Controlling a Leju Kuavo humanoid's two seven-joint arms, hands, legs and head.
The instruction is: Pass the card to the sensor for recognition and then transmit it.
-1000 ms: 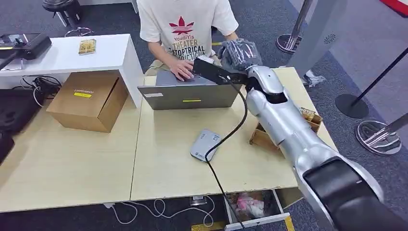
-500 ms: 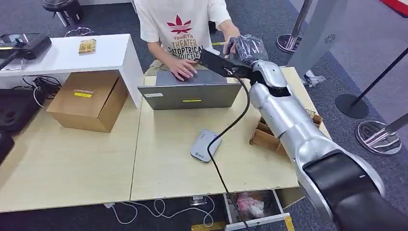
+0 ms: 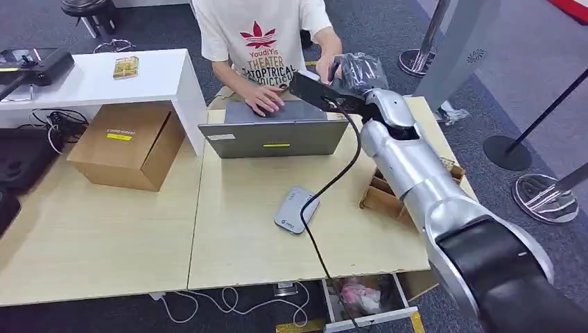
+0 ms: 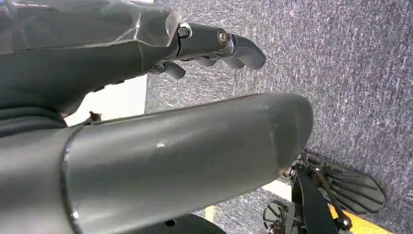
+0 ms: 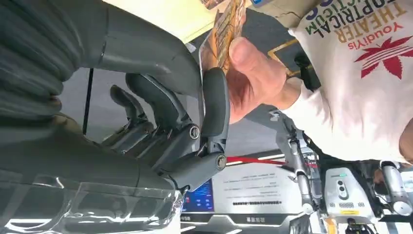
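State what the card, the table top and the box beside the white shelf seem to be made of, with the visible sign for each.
Card: thin printed card stock or plastic, seen nearly edge-on; which, unclear. Table top: pale wood-look laminate, matte, faint grain and a seam between panels. Box: brown corrugated cardboard, dull, with folded flaps.

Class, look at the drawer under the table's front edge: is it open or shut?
Open. The drawer juts out past the table edge, its contents showing from above.
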